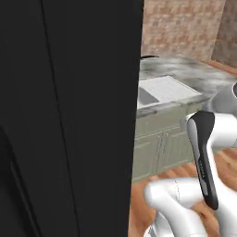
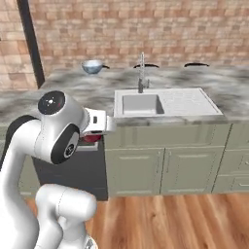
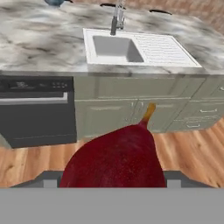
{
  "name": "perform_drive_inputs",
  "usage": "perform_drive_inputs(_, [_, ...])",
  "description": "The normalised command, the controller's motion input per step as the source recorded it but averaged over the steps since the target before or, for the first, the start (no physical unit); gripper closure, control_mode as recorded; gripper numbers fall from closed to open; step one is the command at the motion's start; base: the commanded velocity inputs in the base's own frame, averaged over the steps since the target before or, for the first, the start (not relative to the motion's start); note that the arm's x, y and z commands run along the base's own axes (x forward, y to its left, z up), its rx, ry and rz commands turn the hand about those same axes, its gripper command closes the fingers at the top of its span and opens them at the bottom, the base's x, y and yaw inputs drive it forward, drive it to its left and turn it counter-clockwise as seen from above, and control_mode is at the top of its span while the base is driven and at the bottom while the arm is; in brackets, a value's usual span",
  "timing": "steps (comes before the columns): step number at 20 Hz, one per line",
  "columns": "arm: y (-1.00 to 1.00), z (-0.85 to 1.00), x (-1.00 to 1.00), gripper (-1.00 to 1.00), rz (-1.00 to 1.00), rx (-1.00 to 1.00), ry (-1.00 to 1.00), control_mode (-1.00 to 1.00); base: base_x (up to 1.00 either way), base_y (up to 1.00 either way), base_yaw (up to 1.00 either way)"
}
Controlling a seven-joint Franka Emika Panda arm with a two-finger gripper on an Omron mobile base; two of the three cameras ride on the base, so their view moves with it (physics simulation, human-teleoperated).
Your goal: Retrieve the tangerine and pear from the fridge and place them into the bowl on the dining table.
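A dark red pear [image 3: 116, 159] with a yellow stem sits between the fingertips of my gripper [image 3: 113, 181], which is shut on it. From the right base view the pear [image 2: 91, 138] peeks out under my white hand, in front of the dining table's green base. The pale bluish bowl [image 2: 92, 66] stands on the far left of the marble dining table [image 2: 73, 92], well beyond the gripper; its rim [image 3: 54, 2] touches the hand view's top edge. The black fridge [image 1: 69, 115] looms close on the left. The tangerine is out of view.
A white sink [image 2: 141, 104] with a faucet [image 2: 142, 73] and drainboard is set in the table top. A black dishwasher [image 3: 37, 109] sits in the green base below. A brick wall stands behind, and wooden floor [image 2: 170, 219] lies in front.
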Motion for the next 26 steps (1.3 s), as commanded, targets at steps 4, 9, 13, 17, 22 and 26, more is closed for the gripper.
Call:
perform_drive_inputs(4, [0.0,0.0,0.0,1.0,0.0,0.0,0.0,1.0,0.7,-0.1,-0.56])
perform_drive_inputs(9, [0.0,0.0,0.0,1.0,0.0,0.0,0.0,1.0,0.47,-0.39,-0.65])
perform_drive_inputs(13, [0.0,0.0,0.0,1.0,0.0,0.0,0.0,1.0,0.26,-0.66,-0.68])
perform_drive_inputs(17, [0.0,0.0,0.0,1.0,0.0,0.0,0.0,1.0,0.34,-0.74,-0.69])
perform_drive_inputs(22, [0.0,0.0,0.0,1.0,0.0,0.0,0.0,1.0,0.62,-0.62,-0.68])
perform_drive_inputs(26, [0.0,0.0,0.0,1.0,0.0,0.0,0.0,1.0,0.99,-0.19,-0.63])
